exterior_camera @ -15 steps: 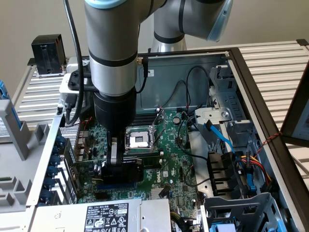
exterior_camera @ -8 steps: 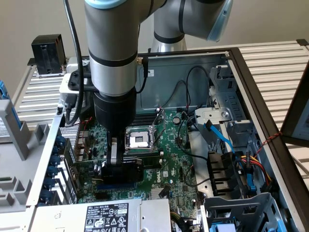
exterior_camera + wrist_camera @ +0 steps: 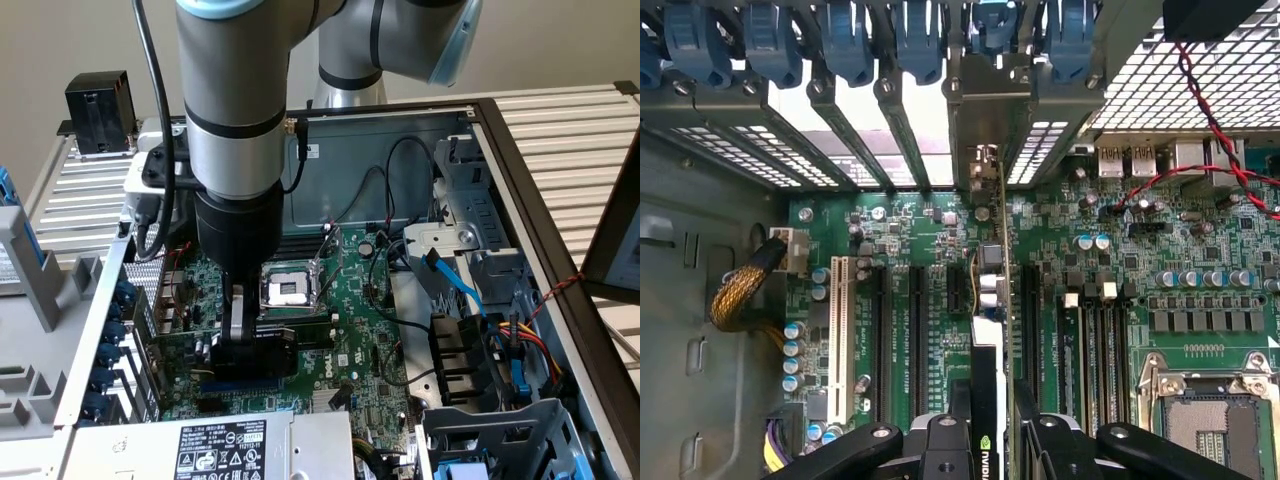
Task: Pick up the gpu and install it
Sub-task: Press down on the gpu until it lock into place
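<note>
We are seeing the arm reaching straight down into the open computer case (image 3: 520,200); its gripper (image 3: 992,432) is clasping the gpu (image 3: 992,300), which is standing on edge over the motherboard (image 3: 1200,280) slots.

a slatted metal table (image 3: 570,130) carries the open computer case (image 3: 520,180) and a black box (image 3: 100,110).

Inside the open computer case (image 3: 520,190) the gpu (image 3: 998,300) stands on edge upon the motherboard (image 3: 350,300), held in the claw (image 3: 240,340), beside the CPU socket (image 3: 290,290), its bracket (image 3: 990,130) against the case's slot wall.
</note>
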`<action>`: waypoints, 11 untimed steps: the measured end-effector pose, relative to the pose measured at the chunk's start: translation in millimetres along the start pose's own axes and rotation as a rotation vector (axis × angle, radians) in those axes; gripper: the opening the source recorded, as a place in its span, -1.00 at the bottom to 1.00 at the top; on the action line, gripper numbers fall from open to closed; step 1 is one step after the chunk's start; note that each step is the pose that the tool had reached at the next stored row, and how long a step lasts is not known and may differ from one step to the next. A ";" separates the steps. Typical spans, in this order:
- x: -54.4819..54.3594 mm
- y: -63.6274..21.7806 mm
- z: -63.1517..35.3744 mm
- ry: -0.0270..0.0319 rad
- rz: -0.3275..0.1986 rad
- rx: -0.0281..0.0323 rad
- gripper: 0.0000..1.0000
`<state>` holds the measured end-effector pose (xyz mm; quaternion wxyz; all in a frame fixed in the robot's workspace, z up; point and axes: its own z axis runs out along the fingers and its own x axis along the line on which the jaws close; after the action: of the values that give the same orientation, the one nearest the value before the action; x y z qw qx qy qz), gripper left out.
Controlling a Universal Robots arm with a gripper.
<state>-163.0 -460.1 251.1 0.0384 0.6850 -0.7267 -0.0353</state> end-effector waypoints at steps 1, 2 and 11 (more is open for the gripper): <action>0.0 0.0 0.0 0.0001 0.000 0.0000 -0.47; 0.0 0.0 0.0 0.0001 0.000 0.0000 -0.47; 0.1 0.8 0.8 0.0001 0.000 0.0003 -0.47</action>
<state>-163.9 -460.1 250.4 0.0383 0.6851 -0.7266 -0.0351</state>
